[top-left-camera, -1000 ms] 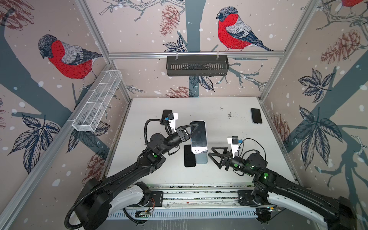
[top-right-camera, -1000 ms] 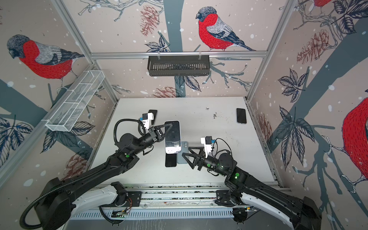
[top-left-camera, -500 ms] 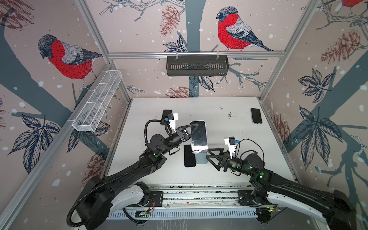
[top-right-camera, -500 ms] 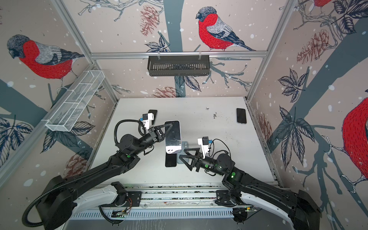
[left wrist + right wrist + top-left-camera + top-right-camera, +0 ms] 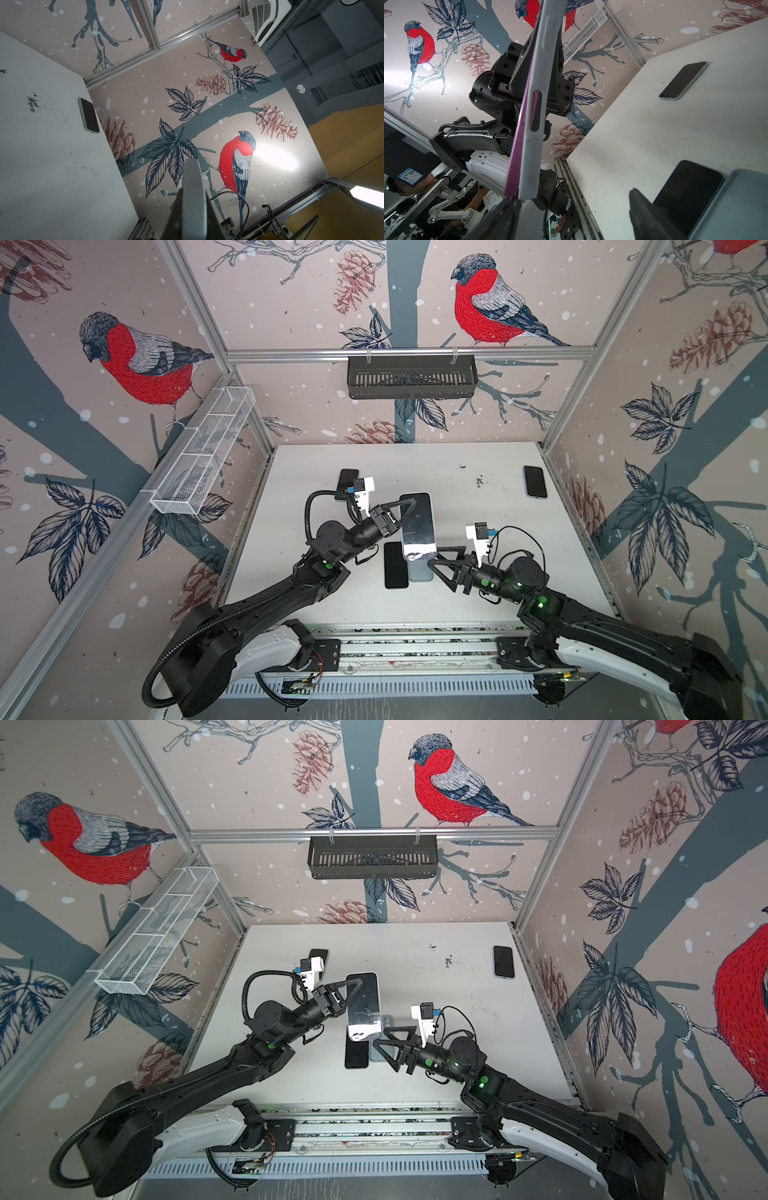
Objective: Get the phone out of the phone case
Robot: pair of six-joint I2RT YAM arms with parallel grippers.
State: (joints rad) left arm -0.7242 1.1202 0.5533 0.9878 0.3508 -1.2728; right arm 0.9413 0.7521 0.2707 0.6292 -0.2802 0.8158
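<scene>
Grey-cased phone clamped in my left end effector; right end effector, spread apart, beside it; three other phones on tabletop.

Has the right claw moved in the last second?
Yes. The right claw has shifted left, closer to the black phone lying on the table.

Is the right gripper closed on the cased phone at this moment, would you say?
No: in a top view the right gripper stands open at the near end of the cased phone that the left gripper holds.
</scene>
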